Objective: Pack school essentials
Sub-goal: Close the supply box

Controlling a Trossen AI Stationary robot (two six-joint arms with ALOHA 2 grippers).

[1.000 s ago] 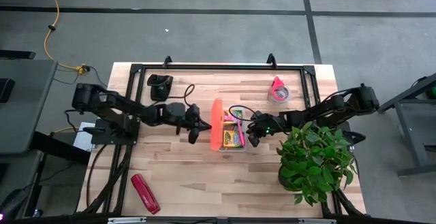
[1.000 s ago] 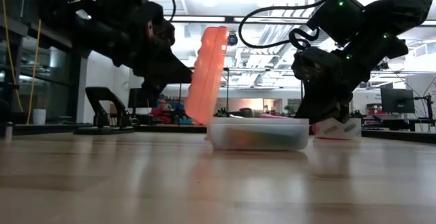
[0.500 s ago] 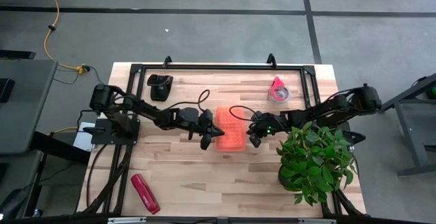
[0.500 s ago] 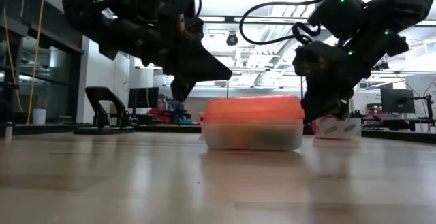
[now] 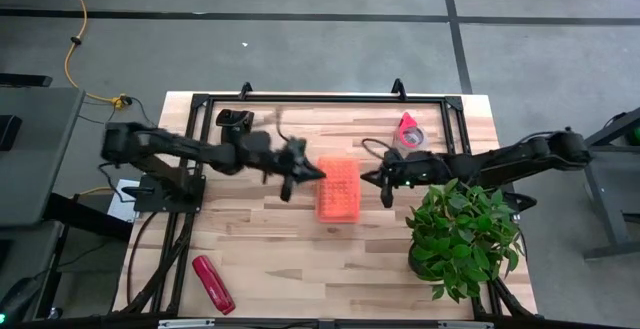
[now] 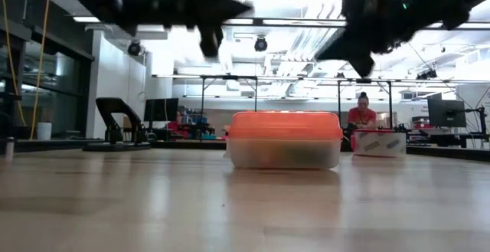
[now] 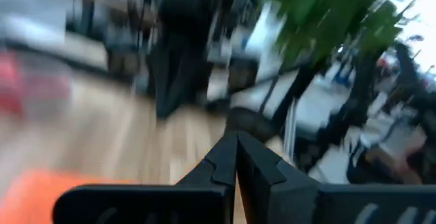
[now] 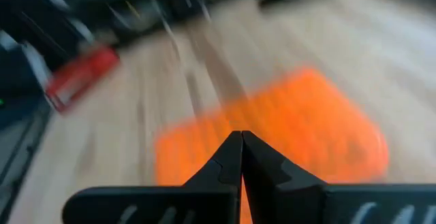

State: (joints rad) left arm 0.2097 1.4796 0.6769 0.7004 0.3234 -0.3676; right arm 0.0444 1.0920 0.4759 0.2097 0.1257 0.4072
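A clear box with its orange lid shut flat on top stands on its base at the table's middle. The crayon boxes, pencils, pen and marker are hidden under the lid. My left gripper is in the air just left of the box, with its fingers shut. My right gripper is in the air just right of the box, and its fingers are shut too. In the low view both grippers are well above the lid.
A pink tape roll lies near the far right corner. A long red glossy object lies near the left front. A potted plant stands right of the box, under the right arm. A black device sits far left. A person shows in the room behind.
The orange lid, standing upright at the box's left side, swung down with my left gripper behind it and now lies shut on the box. Both grippers then rose clear of the box, the left staying near its left side, the right near its right side.
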